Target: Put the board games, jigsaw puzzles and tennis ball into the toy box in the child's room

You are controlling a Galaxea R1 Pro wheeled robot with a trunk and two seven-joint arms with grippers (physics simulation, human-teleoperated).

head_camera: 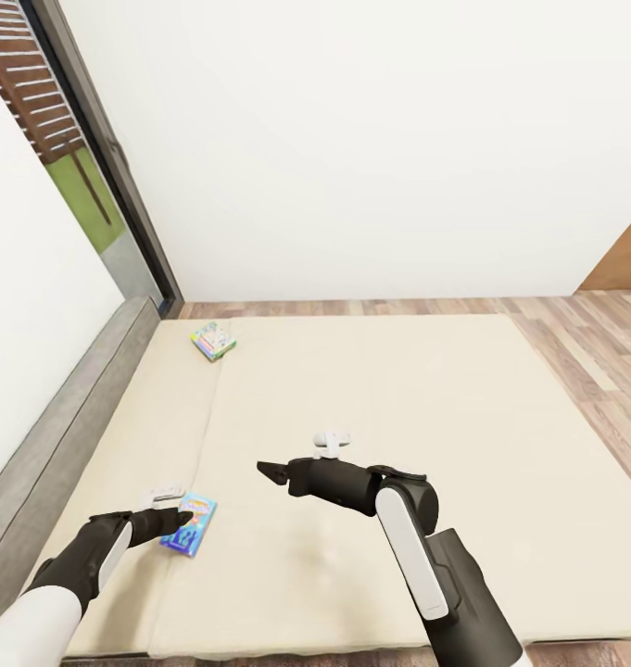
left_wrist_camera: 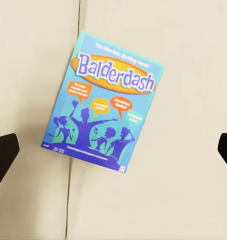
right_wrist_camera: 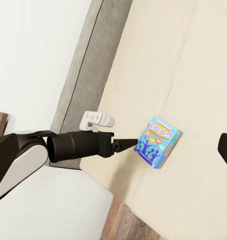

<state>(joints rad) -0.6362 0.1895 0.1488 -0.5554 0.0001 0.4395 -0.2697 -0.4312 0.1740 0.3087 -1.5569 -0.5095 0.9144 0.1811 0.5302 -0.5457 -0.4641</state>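
While your left gripper (head_camera: 181, 521) hovers over the blue board game (left_wrist_camera: 107, 100), its fingers (left_wrist_camera: 3, 152) stand wide apart, touching nothing. Box lies flat on the bed (head_camera: 398, 398), near its front edge; open mattress surrounds it. Right gripper's (head_camera: 271, 470) finger state: open.

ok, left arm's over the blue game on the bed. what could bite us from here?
1. The blue board game lies flat and askew between the open left gripper fingers; closing as aligned may catch corners and twist or slip it.
2. It straddles a seam in the bed cover; pressing down into soft mattress could tip it.
3. The second board game sits far off near the bed's far end, probably a long reach without moving.
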